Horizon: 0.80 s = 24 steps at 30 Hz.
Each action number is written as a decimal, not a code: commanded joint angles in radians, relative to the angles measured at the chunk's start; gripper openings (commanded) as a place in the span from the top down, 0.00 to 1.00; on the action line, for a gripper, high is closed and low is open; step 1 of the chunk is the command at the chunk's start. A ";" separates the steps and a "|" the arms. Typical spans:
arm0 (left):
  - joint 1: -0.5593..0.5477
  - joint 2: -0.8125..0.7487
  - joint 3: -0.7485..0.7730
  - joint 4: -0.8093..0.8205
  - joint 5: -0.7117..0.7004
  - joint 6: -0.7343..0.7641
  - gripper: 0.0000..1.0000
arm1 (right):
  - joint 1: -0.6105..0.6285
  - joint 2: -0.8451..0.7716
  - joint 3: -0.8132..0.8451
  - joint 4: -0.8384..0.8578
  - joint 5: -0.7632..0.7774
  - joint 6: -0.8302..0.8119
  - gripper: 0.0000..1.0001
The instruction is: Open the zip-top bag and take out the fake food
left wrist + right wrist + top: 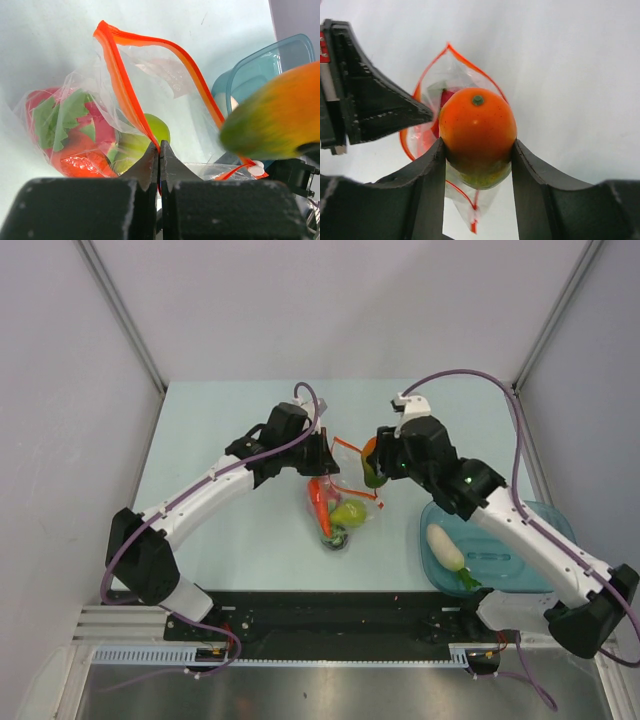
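Observation:
The clear zip-top bag (345,495) lies mid-table, its red-orange mouth (150,60) gaping open. My left gripper (159,150) is shut on the zip strip at one side of the mouth and holds it up. Inside the bag I see the pink-red dragon fruit (65,120), an orange carrot (318,502) and a green fruit (350,512). My right gripper (477,150) is shut on the mango (477,130), orange on top and green below, held just above the bag mouth (370,462). The white radish (445,546) lies in the teal tray (520,570).
The teal translucent tray sits at the right front, near the right arm's base. White walls stand close on the left, back and right. The black rail (330,620) runs along the table's near edge.

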 commanded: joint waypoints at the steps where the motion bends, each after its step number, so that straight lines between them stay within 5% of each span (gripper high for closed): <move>1: -0.005 -0.014 -0.002 0.035 0.012 -0.004 1.00 | -0.055 -0.089 0.023 -0.143 0.119 0.072 0.91; 12: -0.005 -0.004 0.004 0.028 0.020 0.010 1.00 | -0.447 -0.160 -0.005 -0.626 0.190 0.199 0.89; 19: -0.005 -0.002 0.002 0.027 0.021 0.016 1.00 | -0.687 -0.158 -0.179 -0.651 -0.016 0.162 0.87; 24: -0.005 -0.002 -0.007 0.030 0.029 0.016 1.00 | -0.718 -0.085 -0.204 -0.629 -0.069 0.169 0.84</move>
